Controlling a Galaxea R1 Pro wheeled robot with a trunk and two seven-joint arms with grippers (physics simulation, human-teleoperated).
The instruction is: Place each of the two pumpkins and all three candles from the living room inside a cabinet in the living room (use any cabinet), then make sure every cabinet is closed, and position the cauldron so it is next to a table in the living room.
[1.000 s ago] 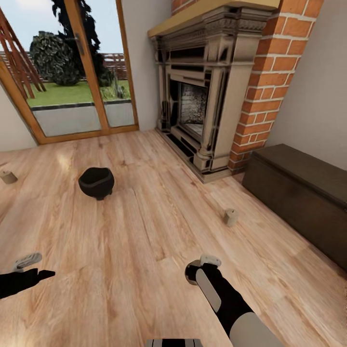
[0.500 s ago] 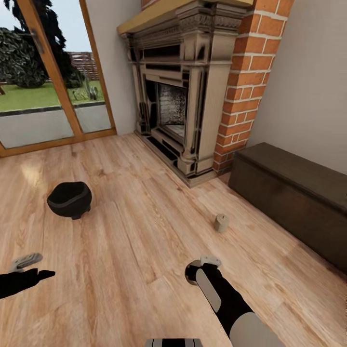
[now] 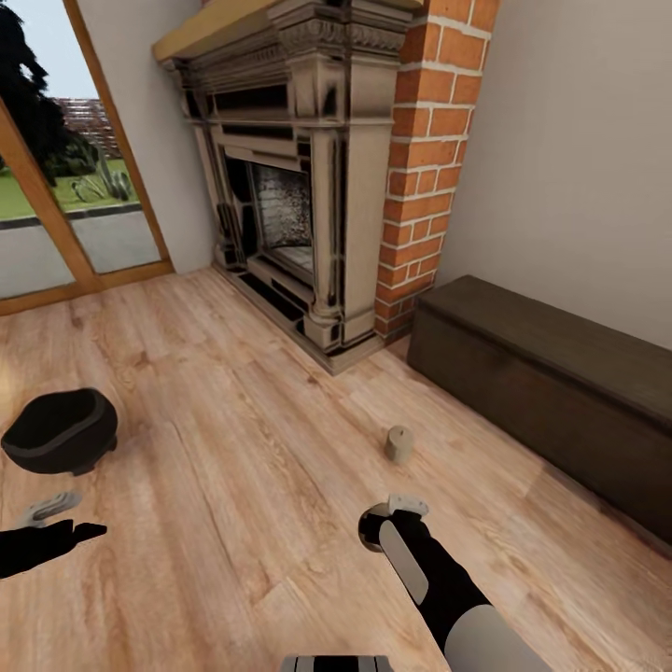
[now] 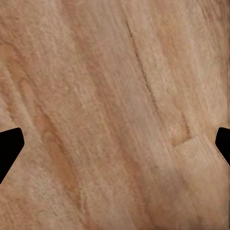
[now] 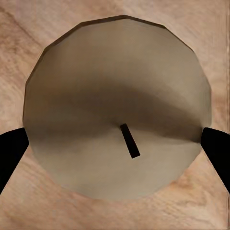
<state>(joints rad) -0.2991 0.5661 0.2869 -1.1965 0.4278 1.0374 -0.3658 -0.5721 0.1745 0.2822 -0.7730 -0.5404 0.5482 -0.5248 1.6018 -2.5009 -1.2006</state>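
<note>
Right wrist view shows the right gripper (image 5: pixel 115 143) clamped on a candle (image 5: pixel 117 110) between its fingertips, so carry it level toward the shut cabinet (image 3: pixel 551 392) at frame right, left gripper (image 4: pixel 115 143) spread empty.

The head camera looks forward and down from standing height over the plank floor (image 3: pixel 233 467), with the fireplace (image 3: pixel 289 187) at upper centre and the cabinet (image 3: pixel 551 392) at right. The left wrist camera faces straight down, close to bare planks (image 4: pixel 115 115). The right wrist camera looks down the candle (image 5: pixel 117 134) end-on, very near, sharing the floor with both other views.
</note>
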